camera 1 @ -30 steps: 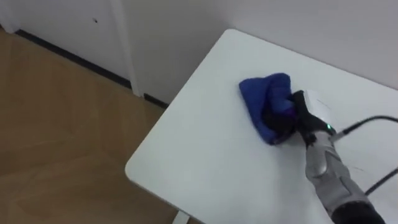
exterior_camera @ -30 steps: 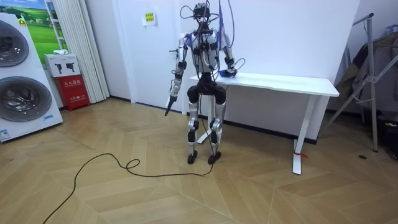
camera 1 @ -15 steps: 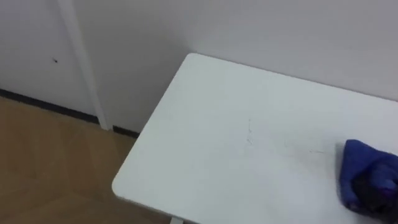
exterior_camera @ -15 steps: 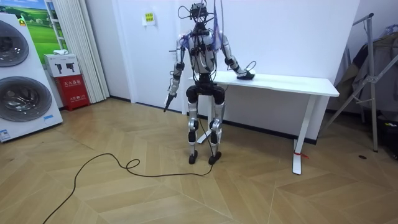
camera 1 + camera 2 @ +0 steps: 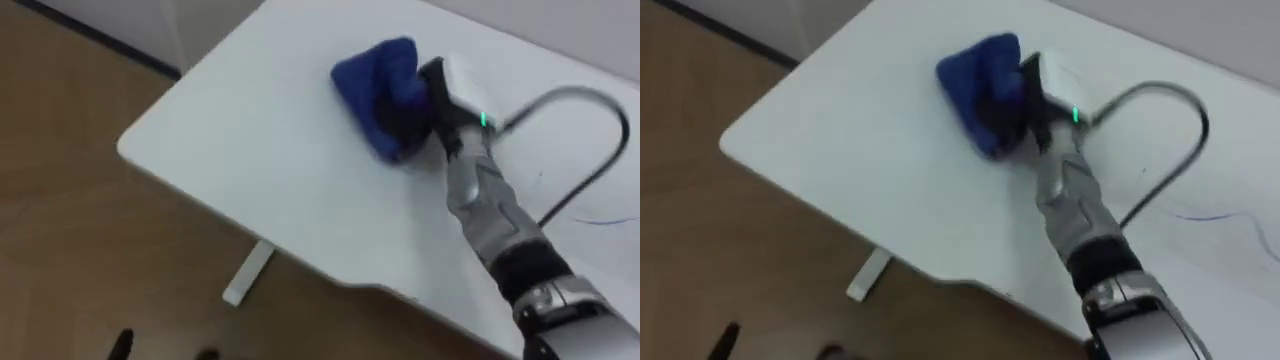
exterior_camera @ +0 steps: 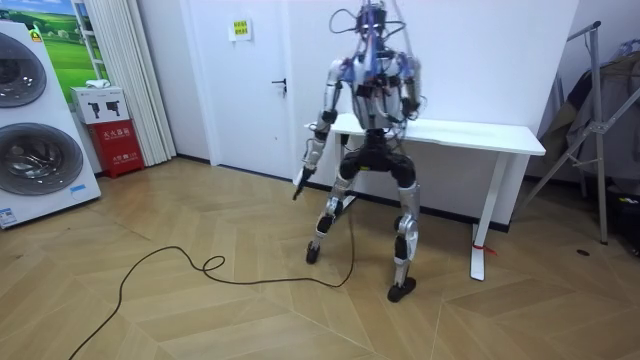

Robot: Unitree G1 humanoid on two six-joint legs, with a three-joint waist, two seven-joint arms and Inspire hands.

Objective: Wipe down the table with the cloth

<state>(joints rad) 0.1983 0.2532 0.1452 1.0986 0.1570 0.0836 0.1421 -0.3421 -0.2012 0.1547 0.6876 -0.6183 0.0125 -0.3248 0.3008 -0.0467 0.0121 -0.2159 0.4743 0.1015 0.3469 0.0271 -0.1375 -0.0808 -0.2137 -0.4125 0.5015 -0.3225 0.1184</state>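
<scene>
Your right hand (image 5: 433,100) is gripping the bunched blue cloth (image 5: 378,82) on the white rectangular table (image 5: 250,140).

You can see its dark fingers curled into the right side of the cloth, holding the folds, while the grey forearm reaches in from the lower right. The cloth sits on the tabletop, a little in from the table's left end and well back from the near edge, with bare white surface all round its free sides. Below the near edge you have the table's white metal foot (image 5: 244,275) on the brown wooden floor (image 5: 60,200). In the room view your robot stands facing the table with its legs spread, at the end on the room view's left. Its left hand (image 6: 298,181) hangs low at its side, away from the table.
</scene>
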